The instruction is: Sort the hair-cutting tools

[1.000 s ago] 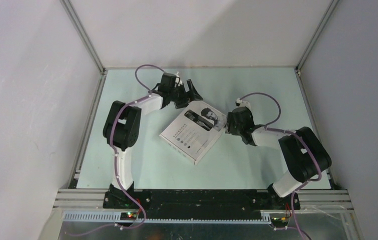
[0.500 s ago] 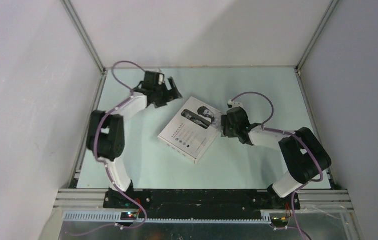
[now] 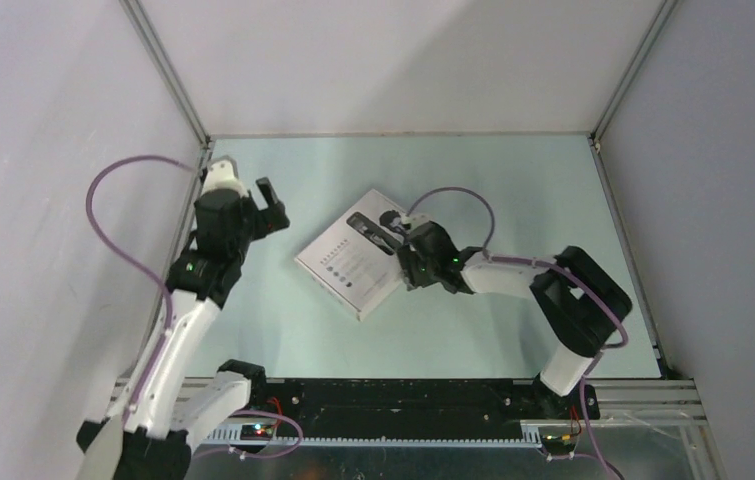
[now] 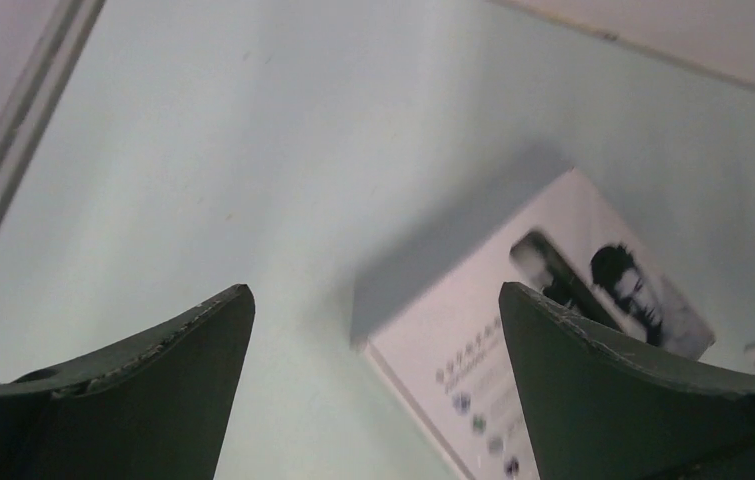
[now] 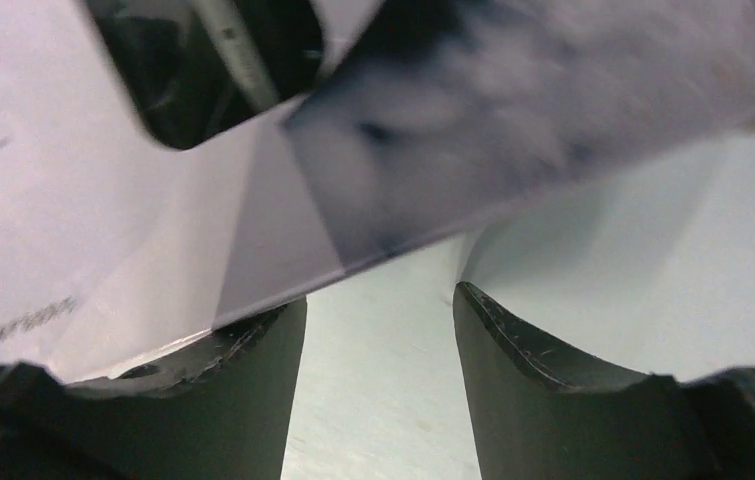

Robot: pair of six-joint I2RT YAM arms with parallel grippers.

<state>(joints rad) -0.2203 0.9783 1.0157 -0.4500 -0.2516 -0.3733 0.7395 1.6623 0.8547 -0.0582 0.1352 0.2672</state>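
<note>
One white box (image 3: 348, 262) lies diagonally on the table (image 3: 513, 180). Its window shows one slim clipper (image 5: 238, 55), its long axis crossing the box. The left claw (image 4: 375, 292) is wide and empty. The right claw (image 5: 381, 300) is narrowly parted at the box's edge.

Left gripper (image 3: 275, 208) retreated left, away from box (image 3: 338, 265); right gripper (image 3: 401, 262) advanced, box shifted left.

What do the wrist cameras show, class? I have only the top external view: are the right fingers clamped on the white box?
Observer: No. In the right wrist view the right fingers stand apart, bare table between them; the white box overlaps only one.
Operator: And the left fingers?
Observer: The left fingers are wide open with nothing between them, the box lying ahead.
Operator: Anything on the box's face?
Observer: Its dark panel shows a slim silver shape, too blurred to name.
</note>
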